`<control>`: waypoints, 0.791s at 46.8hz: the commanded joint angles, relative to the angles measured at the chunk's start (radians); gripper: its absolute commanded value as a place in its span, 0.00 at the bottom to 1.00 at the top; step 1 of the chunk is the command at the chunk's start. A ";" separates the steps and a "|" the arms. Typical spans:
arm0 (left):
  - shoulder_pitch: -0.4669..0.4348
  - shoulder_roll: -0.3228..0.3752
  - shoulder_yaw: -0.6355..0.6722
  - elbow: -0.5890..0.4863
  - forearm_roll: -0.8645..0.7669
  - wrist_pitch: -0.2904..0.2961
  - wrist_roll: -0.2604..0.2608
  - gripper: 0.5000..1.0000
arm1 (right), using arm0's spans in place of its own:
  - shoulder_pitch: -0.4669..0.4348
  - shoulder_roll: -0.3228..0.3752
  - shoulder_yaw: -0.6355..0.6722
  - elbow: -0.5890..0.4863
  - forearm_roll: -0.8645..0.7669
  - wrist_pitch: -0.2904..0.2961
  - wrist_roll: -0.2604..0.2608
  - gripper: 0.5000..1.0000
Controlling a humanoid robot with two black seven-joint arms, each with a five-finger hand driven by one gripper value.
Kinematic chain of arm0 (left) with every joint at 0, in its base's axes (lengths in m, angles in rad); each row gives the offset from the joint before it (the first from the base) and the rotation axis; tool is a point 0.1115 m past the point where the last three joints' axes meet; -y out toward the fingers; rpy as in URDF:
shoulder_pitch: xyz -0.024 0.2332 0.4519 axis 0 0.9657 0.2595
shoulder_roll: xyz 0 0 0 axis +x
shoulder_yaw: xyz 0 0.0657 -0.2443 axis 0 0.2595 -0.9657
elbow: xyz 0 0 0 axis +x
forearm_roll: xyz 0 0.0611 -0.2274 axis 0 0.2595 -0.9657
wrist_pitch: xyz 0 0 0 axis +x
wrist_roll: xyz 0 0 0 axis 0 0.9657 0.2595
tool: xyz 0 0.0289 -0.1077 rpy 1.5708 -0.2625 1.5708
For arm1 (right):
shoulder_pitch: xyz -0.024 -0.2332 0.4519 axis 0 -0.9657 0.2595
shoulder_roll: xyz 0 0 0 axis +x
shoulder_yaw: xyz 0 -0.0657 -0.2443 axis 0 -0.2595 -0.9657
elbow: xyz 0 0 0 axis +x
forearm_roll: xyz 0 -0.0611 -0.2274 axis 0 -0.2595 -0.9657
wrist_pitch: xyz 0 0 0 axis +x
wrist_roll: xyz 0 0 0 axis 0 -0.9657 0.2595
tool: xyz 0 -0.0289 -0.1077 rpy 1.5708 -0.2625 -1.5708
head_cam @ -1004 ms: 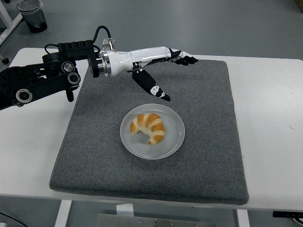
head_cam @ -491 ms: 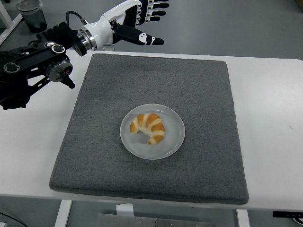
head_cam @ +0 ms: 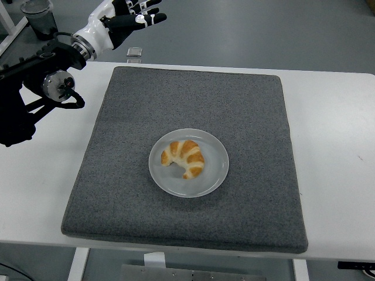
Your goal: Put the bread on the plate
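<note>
The bread (head_cam: 186, 157), a croissant, lies on the round plate (head_cam: 214, 175), slightly left of the plate's middle, and the plate sits about centred on the grey mat (head_cam: 246, 117). The left hand (head_cam: 126, 13) hangs far up-left of the plate, beyond the mat's far-left corner, fingers spread and holding nothing, its upper part cut off by the picture's top edge.

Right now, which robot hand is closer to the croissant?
The left hand. It is raised at the far left corner, well away from the croissant lying on the plate. The right hand is not in view at all.
</note>
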 commanded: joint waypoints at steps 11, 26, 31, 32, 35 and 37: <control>0.059 0.001 -0.003 0.055 -0.136 -0.030 0.061 0.99 | 0.000 0.000 -0.002 0.012 0.008 0.009 0.000 0.86; 0.127 -0.010 -0.095 0.147 -0.245 -0.088 0.073 0.99 | 0.000 0.000 -0.002 0.012 0.009 0.009 0.000 0.86; 0.153 -0.025 -0.150 0.174 -0.245 -0.088 0.075 0.99 | -0.001 0.000 -0.002 0.012 0.009 0.009 0.000 0.86; 0.156 -0.036 -0.155 0.181 -0.245 -0.085 0.073 0.99 | 0.000 0.000 -0.003 0.012 0.009 0.009 0.000 0.86; 0.157 -0.063 -0.161 0.200 -0.247 -0.077 0.075 0.99 | -0.001 0.000 -0.003 0.012 0.009 0.009 0.000 0.86; 0.159 -0.071 -0.161 0.211 -0.247 -0.074 0.073 0.99 | -0.001 0.000 -0.003 0.012 0.009 0.009 0.000 0.86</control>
